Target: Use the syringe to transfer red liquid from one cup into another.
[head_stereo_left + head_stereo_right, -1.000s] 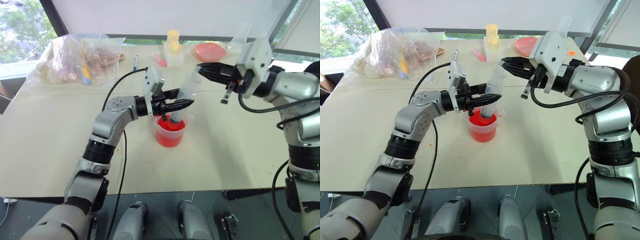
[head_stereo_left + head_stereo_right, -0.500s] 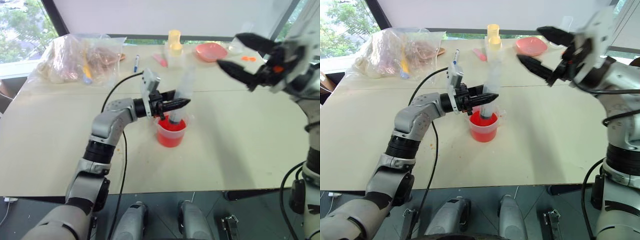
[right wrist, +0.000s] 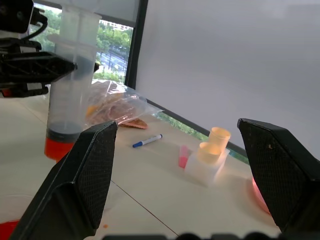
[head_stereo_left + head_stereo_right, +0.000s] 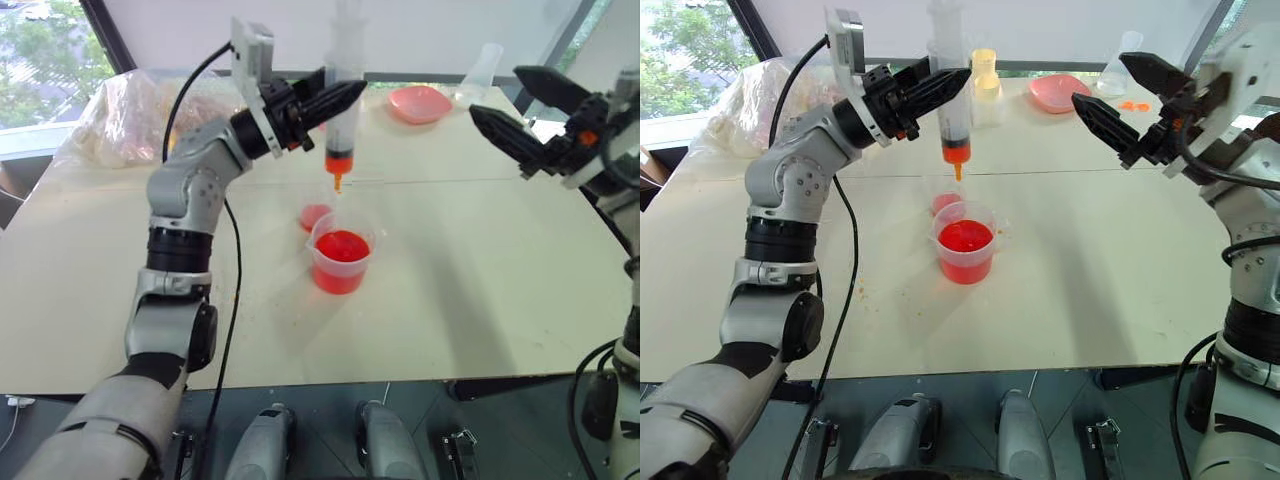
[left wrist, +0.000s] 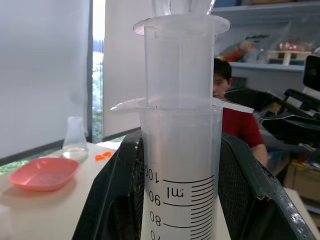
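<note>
My left gripper (image 4: 352,92) is shut on the syringe (image 4: 342,135) and holds it upright, high over the table. A band of red liquid (image 4: 339,162) fills the bottom of the barrel above the orange tip, which points down. Below the tip stands the smaller cup (image 4: 315,215) with some red in it. Just in front of it is the wide spouted cup (image 4: 342,262), partly full of red liquid. My right gripper (image 4: 497,92) is open in the air to the right, apart from the syringe. In the left wrist view the syringe's (image 5: 180,150) scale marks sit between the fingers.
At the table's back stand a pink dish (image 4: 420,102), a clear conical flask (image 4: 483,68), a white container with yellow cups (image 4: 983,82) and, at back left, a plastic bag (image 4: 130,120). A blue pen (image 3: 147,140) lies near the bag. A person (image 5: 235,127) sits beyond the table.
My left gripper lifted the syringe out of the wide cup and stood it upright over the smaller cup. My right gripper let go of the plunger, opened and swung right.
</note>
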Motion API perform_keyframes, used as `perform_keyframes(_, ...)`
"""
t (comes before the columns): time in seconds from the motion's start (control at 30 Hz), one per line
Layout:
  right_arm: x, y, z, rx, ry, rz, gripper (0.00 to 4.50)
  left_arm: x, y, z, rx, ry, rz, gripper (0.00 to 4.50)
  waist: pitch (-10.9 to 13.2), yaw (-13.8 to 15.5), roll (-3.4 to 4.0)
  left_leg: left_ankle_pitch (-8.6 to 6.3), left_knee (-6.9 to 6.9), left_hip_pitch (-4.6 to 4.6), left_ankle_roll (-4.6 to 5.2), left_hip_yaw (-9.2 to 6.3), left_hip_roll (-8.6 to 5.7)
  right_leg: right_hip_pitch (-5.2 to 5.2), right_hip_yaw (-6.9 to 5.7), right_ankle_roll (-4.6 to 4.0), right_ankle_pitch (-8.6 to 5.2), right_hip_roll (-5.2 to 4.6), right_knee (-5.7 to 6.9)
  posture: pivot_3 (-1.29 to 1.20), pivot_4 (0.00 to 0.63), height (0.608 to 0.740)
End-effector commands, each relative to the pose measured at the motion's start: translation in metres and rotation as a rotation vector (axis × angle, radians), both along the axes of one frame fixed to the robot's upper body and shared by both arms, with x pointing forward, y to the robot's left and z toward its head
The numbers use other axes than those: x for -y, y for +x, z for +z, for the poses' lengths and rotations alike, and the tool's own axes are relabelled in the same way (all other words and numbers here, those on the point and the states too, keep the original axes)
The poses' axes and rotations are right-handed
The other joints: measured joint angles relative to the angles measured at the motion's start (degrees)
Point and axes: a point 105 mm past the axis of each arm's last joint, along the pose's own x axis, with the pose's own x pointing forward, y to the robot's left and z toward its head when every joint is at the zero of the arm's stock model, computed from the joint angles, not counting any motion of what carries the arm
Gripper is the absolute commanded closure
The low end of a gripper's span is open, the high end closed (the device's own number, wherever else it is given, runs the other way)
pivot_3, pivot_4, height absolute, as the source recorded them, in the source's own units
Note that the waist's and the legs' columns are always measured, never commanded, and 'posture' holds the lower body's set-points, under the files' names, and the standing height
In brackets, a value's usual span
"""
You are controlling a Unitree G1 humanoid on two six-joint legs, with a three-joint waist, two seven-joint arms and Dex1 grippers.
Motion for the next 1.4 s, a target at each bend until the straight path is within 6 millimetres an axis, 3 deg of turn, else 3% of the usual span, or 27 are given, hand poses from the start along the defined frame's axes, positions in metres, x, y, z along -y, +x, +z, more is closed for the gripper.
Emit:
perform_keyframes(0.03,-0.006,0.006,0.011,0.094,-0.068,-0.014,0.50,-0.009,0.014,0.015,0.102,0.025,0.090,3.05,0.0,-0.1,0.00,0.00,0.00,0.00,0.00,0.01,-0.01,0.00,0.00,0.00,0.00,0.00,-0.01,0.00,0.150,0.740)
perform_keyframes(0.17,-0.022,0.026,0.013,0.170,-0.132,-0.029,0.50,-0.011,0.039,-0.008,0.105,0.103,0.191,3.05,0.0,-0.1,0.00,0.00,-0.01,0.00,0.00,0.14,-0.04,0.00,0.00,0.00,0.00,0.02,-0.01,0.00,0.150,0.740)
perform_keyframes(0.3,-0.041,0.040,0.016,0.233,-0.162,-0.012,0.50,-0.004,0.046,-0.023,0.111,0.147,0.200,3.05,0.0,-0.1,-0.01,0.00,-0.03,-0.01,0.00,0.18,-0.05,-0.02,-0.02,0.01,0.00,0.04,-0.02,0.00,0.150,0.740)
perform_keyframes(0.5,-0.072,0.060,0.031,0.331,-0.150,-0.001,0.50,0.002,0.046,-0.035,0.107,0.176,0.169,3.05,0.0,-0.2,-0.02,0.01,-0.04,-0.08,-0.01,0.10,-0.05,-0.12,-0.01,0.01,0.01,0.04,-0.02,0.00,0.150,0.740)
perform_keyframes(0.7,-0.088,0.073,0.029,0.337,-0.151,0.041,0.50,0.005,0.042,-0.038,0.112,0.180,0.139,3.05,0.0,-0.3,-0.02,0.01,-0.04,-0.08,-0.01,0.04,-0.06,-0.12,0.00,0.01,0.01,0.05,-0.01,0.00,0.150,0.740)
perform_keyframes(0.93,-0.099,0.083,0.020,0.321,-0.170,0.071,0.50,0.009,0.034,-0.040,0.118,0.190,0.078,3.05,0.0,-0.5,0.01,0.01,-0.06,-0.08,-0.01,0.02,-0.05,-0.14,0.00,0.01,0.01,0.06,0.01,0.00,0.150,0.740)
perform_keyframes(1.3,-0.116,0.086,0.021,0.328,-0.160,0.135,0.50,0.009,0.033,-0.056,0.113,0.248,0.075,3.05,0.0,-0.6,0.01,0.03,-0.07,-0.07,-0.04,-0.01,-0.03,-0.17,0.02,0.01,0.01,0.12,0.04,0.00,0.150,0.740)
perform_keyframes(1.4,-0.122,0.083,0.020,0.329,-0.163,0.177,1.81,0.007,0.035,-0.056,0.111,0.248,0.090,3.05,0.0,-0.6,0.01,0.03,-0.07,-0.07,-0.05,-0.01,-0.03,-0.18,0.02,0.01,0.01,0.12,0.06,0.00,0.150,0.740)
